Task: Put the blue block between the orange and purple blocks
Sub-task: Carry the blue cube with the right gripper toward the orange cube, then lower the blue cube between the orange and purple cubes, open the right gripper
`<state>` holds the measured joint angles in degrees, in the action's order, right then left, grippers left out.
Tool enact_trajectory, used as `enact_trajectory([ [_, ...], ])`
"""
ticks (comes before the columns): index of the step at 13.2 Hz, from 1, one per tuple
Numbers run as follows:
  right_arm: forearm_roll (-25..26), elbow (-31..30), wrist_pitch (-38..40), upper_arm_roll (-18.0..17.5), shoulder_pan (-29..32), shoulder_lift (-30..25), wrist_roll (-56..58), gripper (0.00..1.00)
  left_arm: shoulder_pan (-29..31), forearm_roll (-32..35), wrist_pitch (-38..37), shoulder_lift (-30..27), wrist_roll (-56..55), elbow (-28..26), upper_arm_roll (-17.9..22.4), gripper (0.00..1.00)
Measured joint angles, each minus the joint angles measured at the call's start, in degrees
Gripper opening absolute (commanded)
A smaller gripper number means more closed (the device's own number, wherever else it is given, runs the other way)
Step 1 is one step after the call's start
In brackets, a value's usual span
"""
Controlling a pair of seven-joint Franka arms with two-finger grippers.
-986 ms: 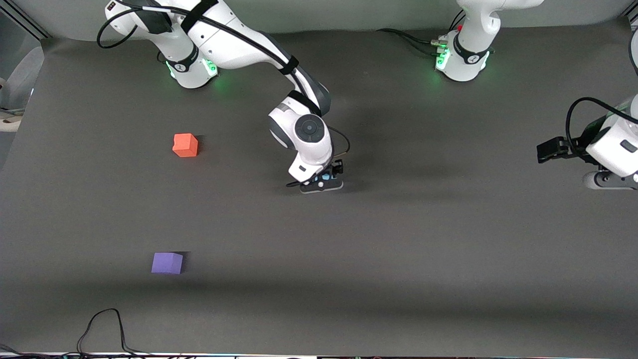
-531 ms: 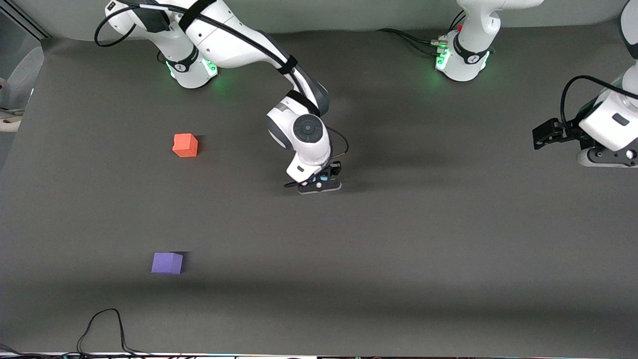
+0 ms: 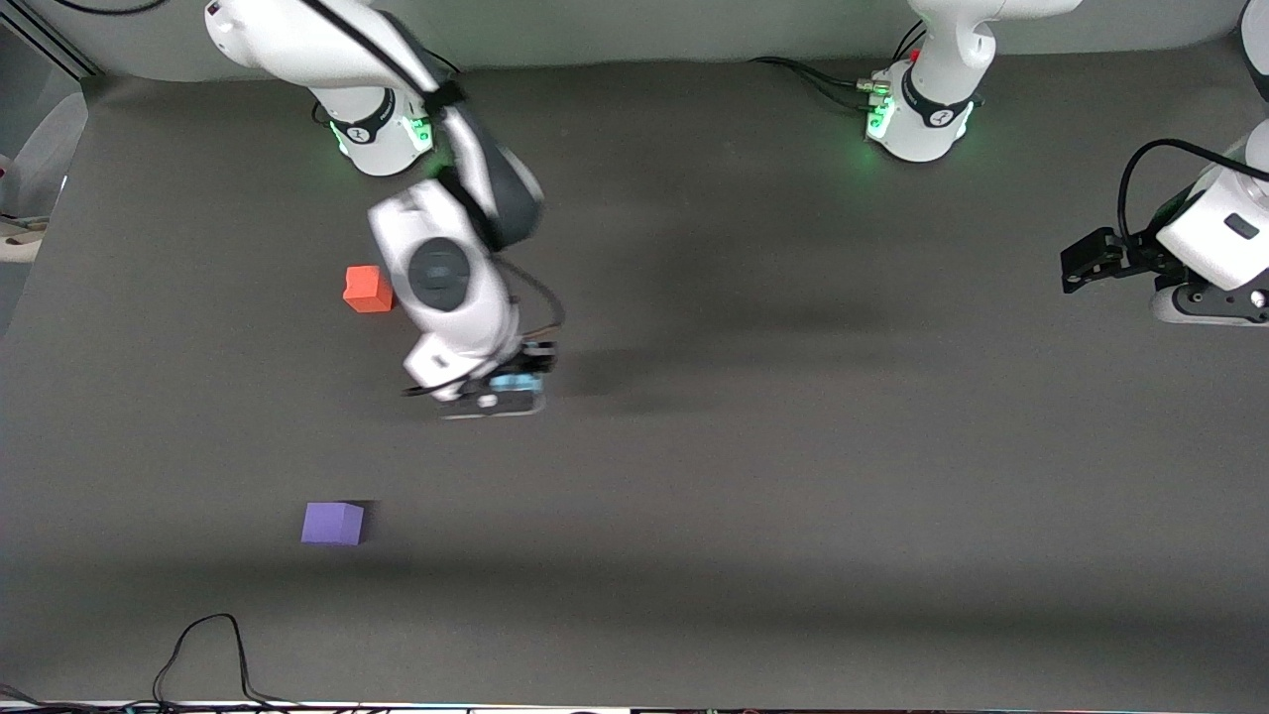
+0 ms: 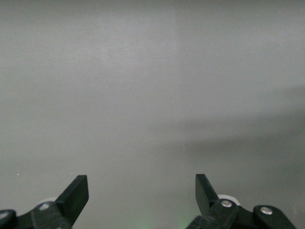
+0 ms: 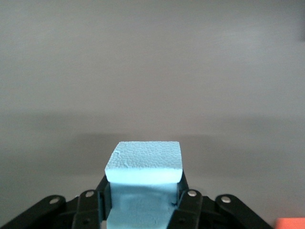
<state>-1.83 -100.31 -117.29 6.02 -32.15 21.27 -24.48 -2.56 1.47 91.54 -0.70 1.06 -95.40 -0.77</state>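
Observation:
My right gripper (image 3: 508,385) is shut on the light blue block (image 3: 515,381) and holds it above the dark table, between the middle and the orange block (image 3: 368,289). In the right wrist view the blue block (image 5: 144,183) sits clamped between the black fingers, and a corner of the orange block (image 5: 290,223) shows at the edge. The purple block (image 3: 332,523) lies on the table nearer to the front camera than the orange one. My left gripper (image 3: 1081,263) is open and empty, raised at the left arm's end of the table; its wrist view shows only bare table between the fingertips (image 4: 76,193).
A black cable (image 3: 203,654) loops on the table at the edge nearest the front camera. The two arm bases (image 3: 377,129) stand along the table's back edge.
My right arm has swung with the blue block from over the table's middle toward the orange block's side. The left gripper has risen a little and holds there.

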Motion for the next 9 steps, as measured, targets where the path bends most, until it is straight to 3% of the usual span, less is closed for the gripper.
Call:
enact_trajectory([
  [2, 0.0, -6.2, -1.3, 3.6, 3.8, -4.8, 6.1, 0.44, 0.0, -0.2, -0.3, 0.0, 0.3, 0.0, 0.0, 1.0],
  [4, -0.9, -13.5, -7.1, 10.1, 4.6, -7.4, 14.3, 0.43, 0.0, -0.3, -0.8, 0.0, 1.3, 0.0, 0.0, 1.0],
  [7, -7.9, -22.7, -16.3, 18.7, 4.8, -6.3, 29.8, 0.44, 0.0, -0.4, -0.8, 0.0, 2.0, 0.0, 0.0, 1.0],
  [9, -8.9, -25.4, -19.7, 20.0, 4.9, -3.7, 32.6, 0.44, 0.0, -0.4, -0.8, 0.0, 2.2, 0.0, 0.0, 1.0],
])
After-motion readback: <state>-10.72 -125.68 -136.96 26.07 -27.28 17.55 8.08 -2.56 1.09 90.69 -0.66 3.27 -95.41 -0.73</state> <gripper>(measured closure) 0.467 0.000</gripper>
